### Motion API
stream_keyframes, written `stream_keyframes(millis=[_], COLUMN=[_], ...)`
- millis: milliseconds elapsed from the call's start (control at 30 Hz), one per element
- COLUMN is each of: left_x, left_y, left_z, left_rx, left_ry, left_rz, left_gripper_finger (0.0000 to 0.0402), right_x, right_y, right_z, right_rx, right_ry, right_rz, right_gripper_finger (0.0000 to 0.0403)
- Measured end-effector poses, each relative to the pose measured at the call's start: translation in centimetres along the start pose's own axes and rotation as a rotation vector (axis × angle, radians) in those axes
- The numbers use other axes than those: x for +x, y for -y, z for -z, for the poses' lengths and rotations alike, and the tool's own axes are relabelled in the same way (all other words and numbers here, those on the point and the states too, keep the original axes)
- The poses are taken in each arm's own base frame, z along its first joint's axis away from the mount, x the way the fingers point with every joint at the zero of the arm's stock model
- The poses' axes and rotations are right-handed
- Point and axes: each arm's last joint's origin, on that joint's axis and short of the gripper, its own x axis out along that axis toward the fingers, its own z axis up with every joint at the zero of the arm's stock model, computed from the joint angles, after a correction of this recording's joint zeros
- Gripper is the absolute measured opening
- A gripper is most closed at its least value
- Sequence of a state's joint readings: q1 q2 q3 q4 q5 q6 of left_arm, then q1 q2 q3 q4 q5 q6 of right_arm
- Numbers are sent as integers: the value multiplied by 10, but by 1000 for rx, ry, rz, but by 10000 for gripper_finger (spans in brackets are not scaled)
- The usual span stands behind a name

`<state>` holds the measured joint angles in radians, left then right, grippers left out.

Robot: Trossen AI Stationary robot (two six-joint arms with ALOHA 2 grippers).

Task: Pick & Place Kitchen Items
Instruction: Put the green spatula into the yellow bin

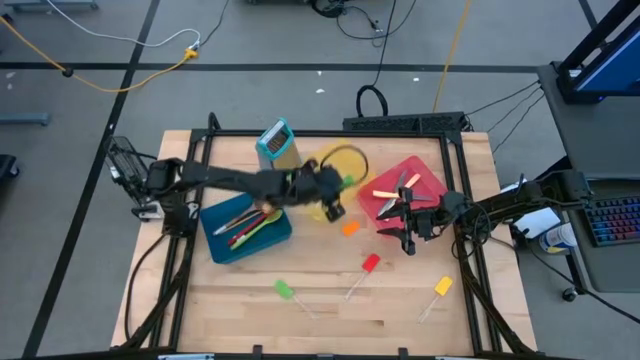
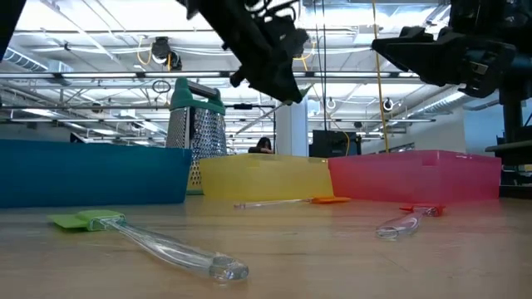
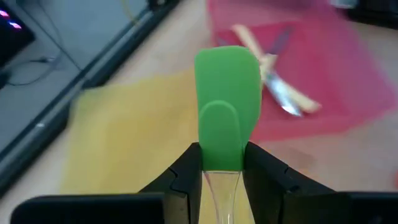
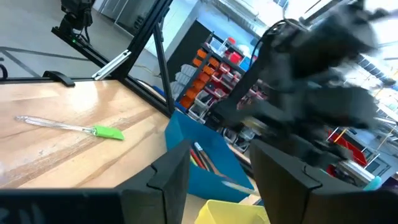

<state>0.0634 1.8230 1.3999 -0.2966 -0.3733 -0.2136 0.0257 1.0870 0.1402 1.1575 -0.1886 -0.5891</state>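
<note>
Green spatula (image 3: 227, 106) clamped between left jaws (over yellow bin (image 3: 130, 143)); right jaws apart, empty.

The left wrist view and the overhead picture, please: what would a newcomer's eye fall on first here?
Most striking is the green-headed mini spatula clamped in the left gripper, held above the yellow bin in the middle of the table. Beside it on the right lies the red bin holding cream-handled knives, with the right gripper open and empty at its near edge.
</note>
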Motion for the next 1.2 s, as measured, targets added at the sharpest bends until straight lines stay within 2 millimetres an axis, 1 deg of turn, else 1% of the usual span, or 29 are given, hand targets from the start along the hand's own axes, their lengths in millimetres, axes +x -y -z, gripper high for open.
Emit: stream_keyframes(millis=[67, 167, 233, 400, 533, 600, 767, 1100, 1200], left_x=[10, 32, 46, 78, 96, 102, 104, 104, 104], left_y=[-19, -43, -56, -74, -81, -83, -85, -84, -84], left_z=[-1, 3, 11, 31, 46, 51, 52, 50, 50], left_rx=[1, -27, -41, -61, -63, -54, -75, -67, -73], left_ry=[-15, -46, -106, -198, -257, -279, -277, -257, -254], left_rz=[-36, -93, -120, -127, -148, -157, -158, -137, -137], left_gripper_finger=[96, 97, 97, 97, 97, 97, 102, 163, 175], right_x=[0, 0, 0, 0, 0, 0, 0, 0, 0], right_y=[-1, -2, -2, -3, -4, -4, -5, -5, -5], right_z=[1, 3, 3, 5, 6, 6, 7, 7, 7], right_rx=[3, 8, 9, 52, 68, 69, 70, 69, 69], right_ry=[-9, -30, -35, -53, -65, -68, -75, -73, -73], right_rz=[-7, -20, -23, -32, -39, -40, -43, -42, -42], right_gripper_finger=[160, 160, 160, 160, 160, 160, 160, 160, 160])
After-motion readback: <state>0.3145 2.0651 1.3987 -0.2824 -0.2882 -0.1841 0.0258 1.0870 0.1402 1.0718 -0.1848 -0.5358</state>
